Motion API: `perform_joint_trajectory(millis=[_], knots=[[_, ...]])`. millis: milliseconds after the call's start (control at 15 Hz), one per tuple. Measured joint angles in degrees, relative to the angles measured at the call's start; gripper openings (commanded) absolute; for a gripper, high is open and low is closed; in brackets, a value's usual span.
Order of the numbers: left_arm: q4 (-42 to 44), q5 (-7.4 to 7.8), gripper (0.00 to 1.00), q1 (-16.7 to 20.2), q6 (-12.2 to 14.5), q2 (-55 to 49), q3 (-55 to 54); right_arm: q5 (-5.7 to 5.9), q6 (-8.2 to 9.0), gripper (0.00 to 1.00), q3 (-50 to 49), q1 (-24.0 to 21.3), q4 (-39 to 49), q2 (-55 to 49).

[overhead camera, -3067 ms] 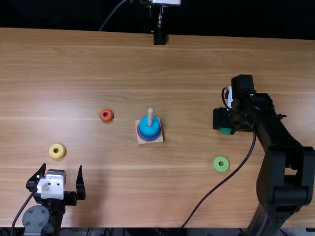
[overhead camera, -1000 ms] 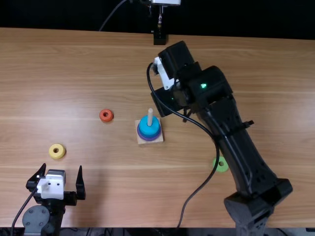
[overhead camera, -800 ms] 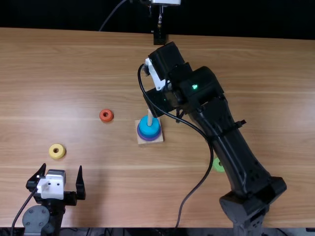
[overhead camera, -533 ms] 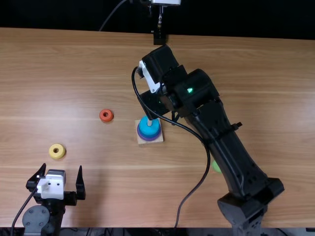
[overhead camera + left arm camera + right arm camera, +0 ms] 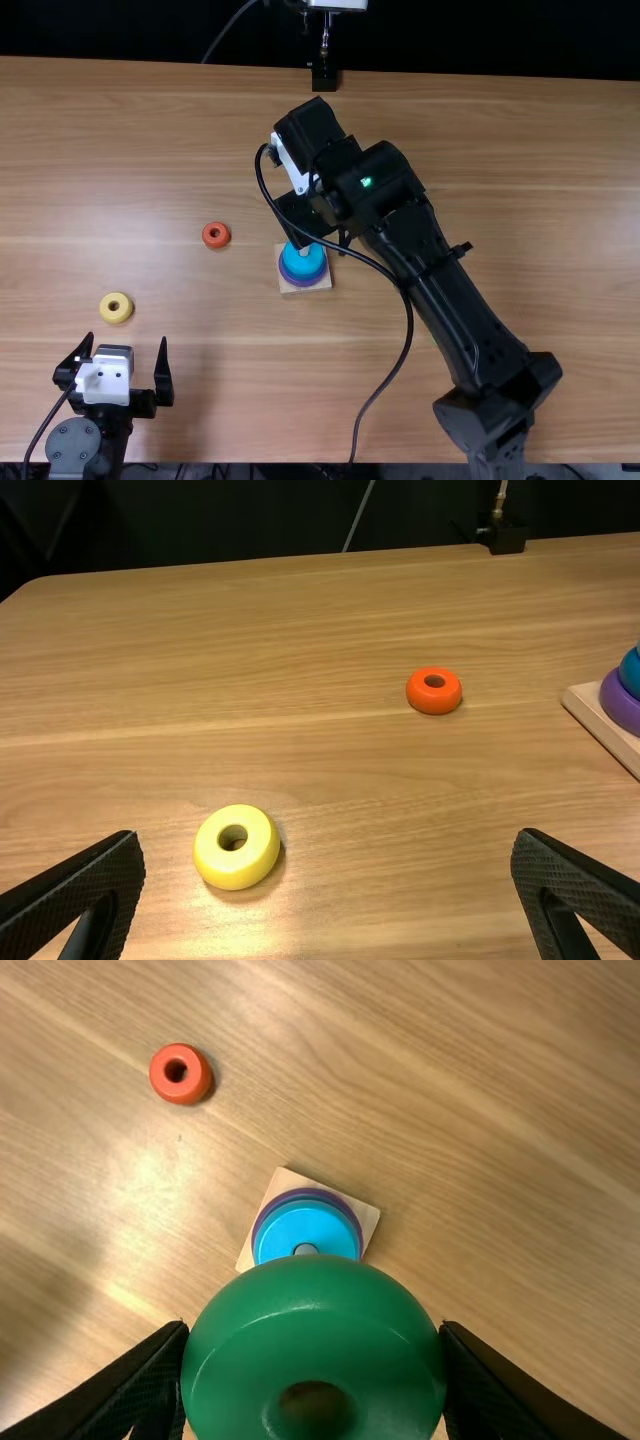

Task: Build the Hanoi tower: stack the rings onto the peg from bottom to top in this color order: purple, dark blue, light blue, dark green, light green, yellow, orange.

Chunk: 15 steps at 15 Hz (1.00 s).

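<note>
In the top view my right gripper (image 5: 303,215) is over the far side of the peg base (image 5: 324,284). Purple (image 5: 304,285), dark blue and light blue (image 5: 303,266) rings sit stacked on it. The right wrist view has my right gripper (image 5: 315,1330) shut on the dark green ring (image 5: 315,1305), held above the table, overlapping the light blue ring (image 5: 305,1228) and peg tip (image 5: 306,1249). My left gripper (image 5: 124,343) stands open and empty at the lower left; in the left wrist view, that gripper (image 5: 328,840) has the yellow ring (image 5: 236,847) between and beyond its spread fingers.
The orange ring (image 5: 216,235) lies flat left of the peg base, and the yellow ring (image 5: 116,307) lies farther left and nearer. The right arm and its cable cross the table right of the base. A black stand (image 5: 324,78) is at the far edge.
The right gripper has come from the right side of the table, where it was over the dark green ring, to the peg, lately shifting left and nearer. The left arm has stayed still.
</note>
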Motion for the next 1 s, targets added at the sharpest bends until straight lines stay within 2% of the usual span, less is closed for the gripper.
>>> perform_joint_trajectory(millis=[1000], knots=[[0.0,0.0,1.0,0.0,0.0,0.0,0.0,-0.15,0.15,0.0,-0.6,0.0,0.3,1.7]])
